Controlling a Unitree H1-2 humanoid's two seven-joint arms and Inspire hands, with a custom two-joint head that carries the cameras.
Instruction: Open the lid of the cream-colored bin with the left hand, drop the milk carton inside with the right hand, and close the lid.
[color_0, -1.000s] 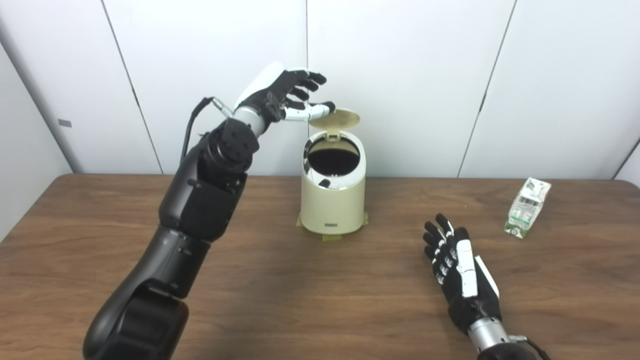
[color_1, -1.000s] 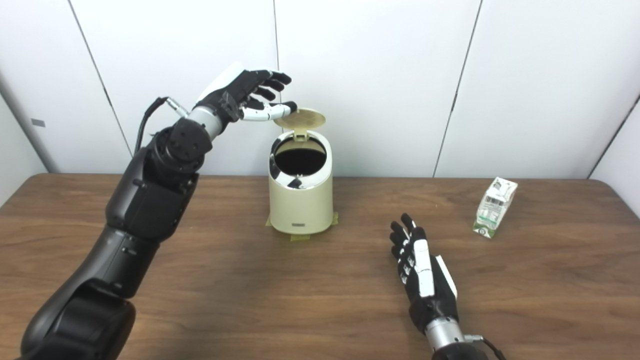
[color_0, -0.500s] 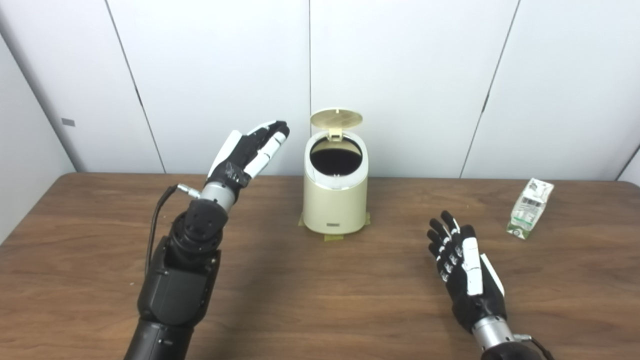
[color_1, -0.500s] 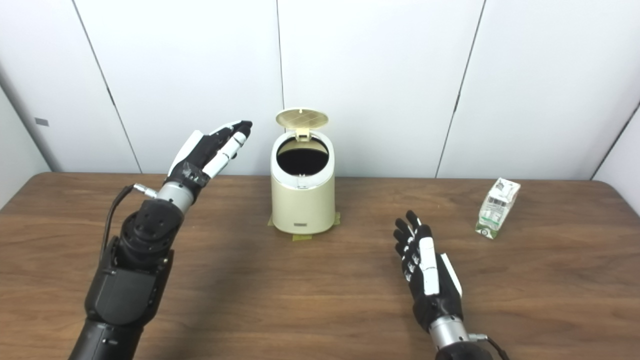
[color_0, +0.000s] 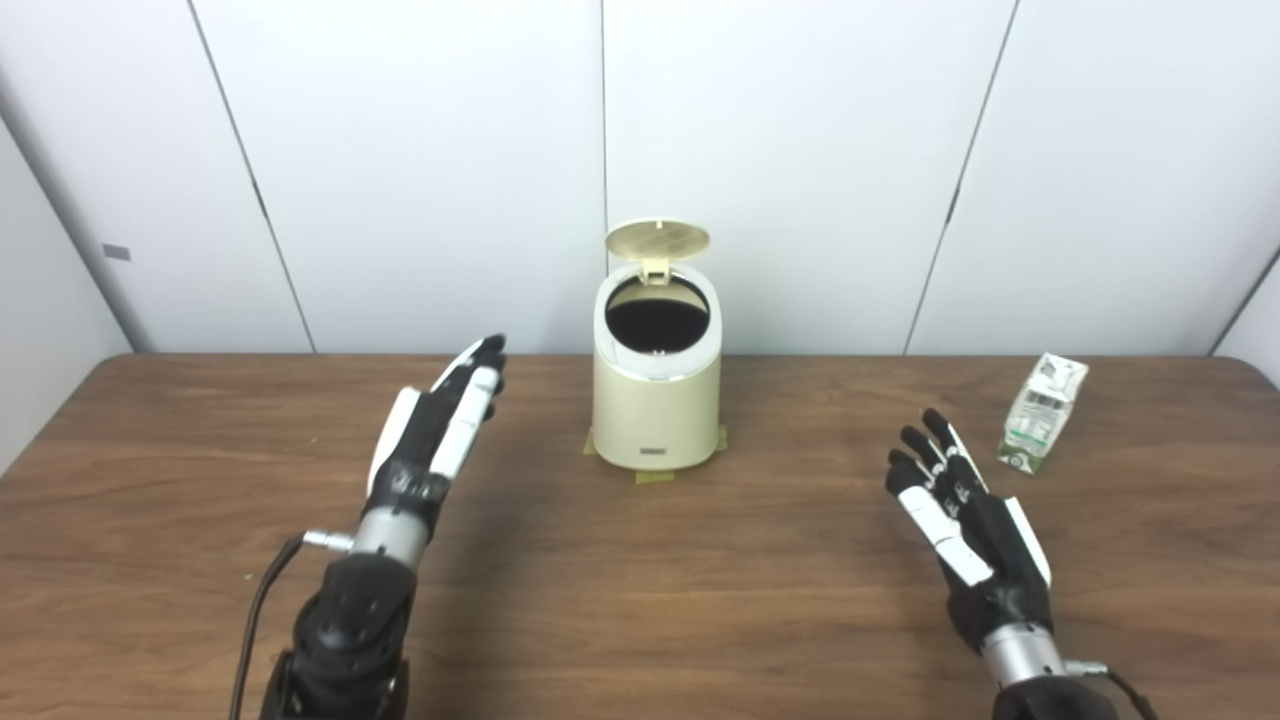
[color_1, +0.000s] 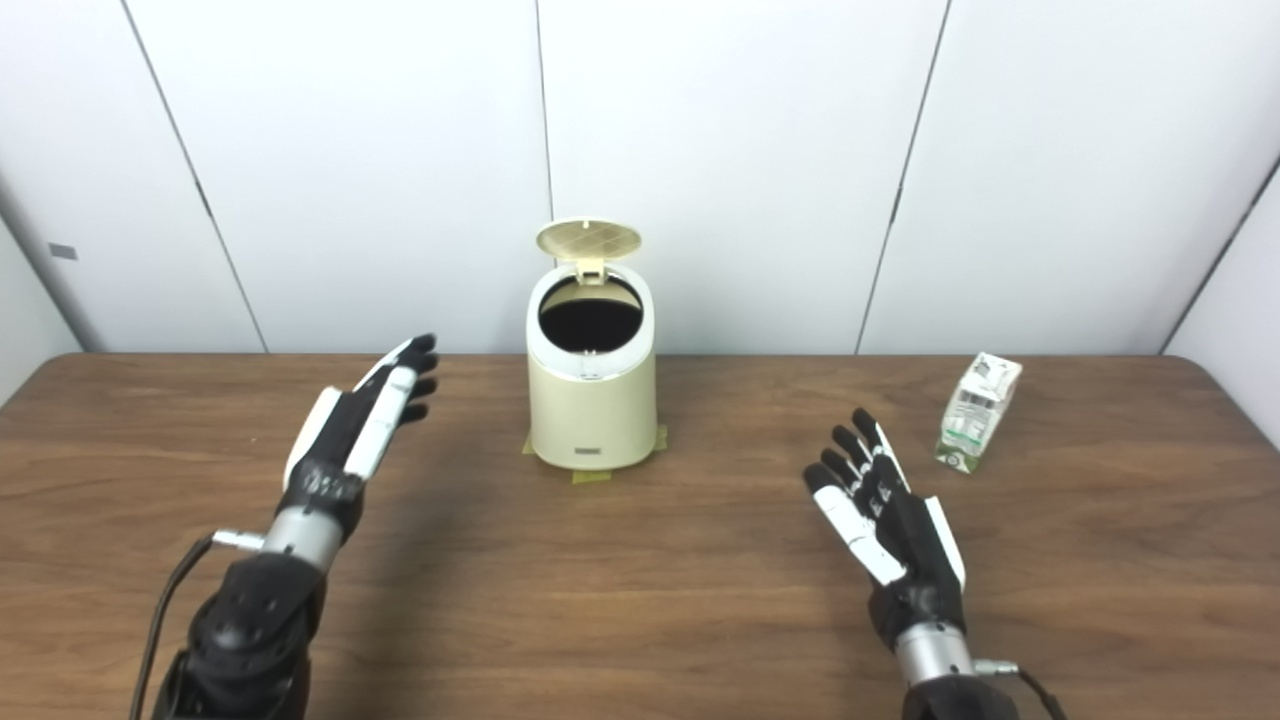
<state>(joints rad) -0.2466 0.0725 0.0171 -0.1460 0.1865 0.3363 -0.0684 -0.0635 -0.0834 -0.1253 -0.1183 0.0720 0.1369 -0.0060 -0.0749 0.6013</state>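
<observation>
Cream-coloured cylindrical plastic bin (color_0: 656, 405) at the bench's (color_0: 620, 590) rear-centre edge, round lid (color_0: 657, 239) upright (ready for loading); small white-and-green milk carton (color_0: 1043, 412) near the right rear corner; left hand (color_0: 440, 435) and right hand (color_0: 965, 520) spread, empty.

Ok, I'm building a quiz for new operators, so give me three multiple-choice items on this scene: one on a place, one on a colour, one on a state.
1. Where is the milk carton?
A. inside the bin
B. on the table, right of the bin
C. in the right hand

2. What colour is the bin?
A. cream
B. blue
C. red

3. How is the lid?
A. shut
B. lying on the table
C. up, bin open

Key: 1 B, it stands on the table beyond the empty right hand. 2 A, its wall is cream. 3 C, the dark opening shows; the left hand is off it.
</observation>
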